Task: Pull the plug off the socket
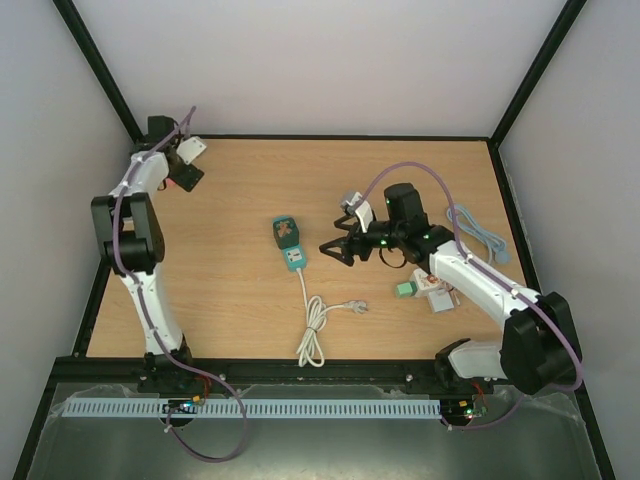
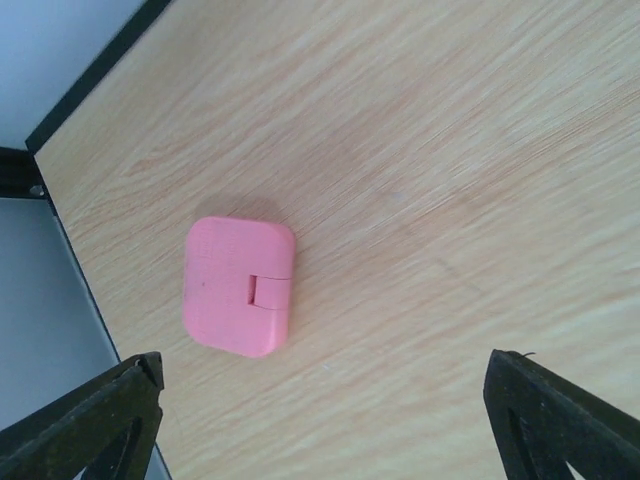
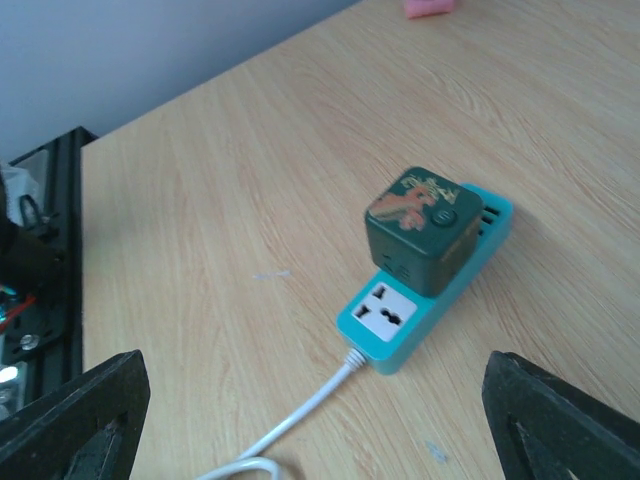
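Note:
A teal socket strip (image 1: 293, 258) lies mid-table with a dark green cube plug (image 1: 285, 231) seated in its far outlet. The right wrist view shows the strip (image 3: 398, 322), the plug (image 3: 420, 228) upright in it, and one free white outlet in front. A white cord (image 1: 312, 320) runs from the strip toward the near edge. My right gripper (image 1: 335, 250) is open and empty, just right of the strip; its jaws stand wide apart (image 3: 320, 420). My left gripper (image 1: 190, 163) is open and empty at the far left corner (image 2: 320, 420).
A pink flat block (image 2: 240, 285) lies below the left gripper near the table's black edge (image 2: 70, 100). A small green piece (image 1: 405, 289) and a white piece (image 1: 437, 297) sit by the right arm. A blue-grey cable (image 1: 478, 232) lies at the right edge.

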Robot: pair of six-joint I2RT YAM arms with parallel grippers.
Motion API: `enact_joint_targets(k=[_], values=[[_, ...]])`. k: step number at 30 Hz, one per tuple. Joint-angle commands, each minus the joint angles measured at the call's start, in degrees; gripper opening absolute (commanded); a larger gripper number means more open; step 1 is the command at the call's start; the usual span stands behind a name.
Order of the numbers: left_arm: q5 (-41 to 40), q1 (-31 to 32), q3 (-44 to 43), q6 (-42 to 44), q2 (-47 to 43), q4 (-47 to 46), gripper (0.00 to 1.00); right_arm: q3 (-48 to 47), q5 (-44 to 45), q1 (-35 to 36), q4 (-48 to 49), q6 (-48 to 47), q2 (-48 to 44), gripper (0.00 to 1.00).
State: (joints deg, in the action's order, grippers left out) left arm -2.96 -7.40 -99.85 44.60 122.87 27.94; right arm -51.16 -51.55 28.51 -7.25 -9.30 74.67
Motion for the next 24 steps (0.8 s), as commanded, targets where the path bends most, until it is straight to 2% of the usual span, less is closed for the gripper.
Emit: enact_joint_targets(k=[1,6,9,12,13,15,18,21,24], values=[[14.0,0.0,1.5,-4.4,-8.3,8.1,0.9,3.0,6.5,-0.2,7.7,2.4,-0.2,0.89],[22.5,1.1,5.4,-6.1,-16.3,9.7,0.99,7.1,10.4,-0.1,13.8,3.2,0.1,0.9],[27.0,1.8,6.7,-6.4,-20.9,10.0,1.0,9.3,13.4,-0.1,17.6,3.9,0.4,0.9],[28.9,1.8,10.2,-11.6,-26.7,4.5,1.0,11.0,16.6,-0.1,21.8,4.1,0.5,0.93],[29.6,1.9,11.0,-13.2,-27.9,3.2,1.0,11.0,17.1,-0.2,22.3,4.1,0.7,1.0],[31.0,1.9,12.7,-16.6,-29.9,0.8,1.0,11.5,17.5,-0.2,25.2,6.6,1.6,0.98],[36.3,2.3,13.1,-13.5,-30.9,4.0,1.0,11.7,17.2,-0.3,27.5,8.0,4.2,0.98],[35.9,5.0,12.8,-12.3,-30.3,7.5,1.0,11.8,15.8,-0.3,30.3,9.0,7.8,0.98],[36.3,8.8,15.4,-9.9,-31.0,8.8,1.0,9.4,13.5,-0.3,28.4,8.8,12.1,0.98]])
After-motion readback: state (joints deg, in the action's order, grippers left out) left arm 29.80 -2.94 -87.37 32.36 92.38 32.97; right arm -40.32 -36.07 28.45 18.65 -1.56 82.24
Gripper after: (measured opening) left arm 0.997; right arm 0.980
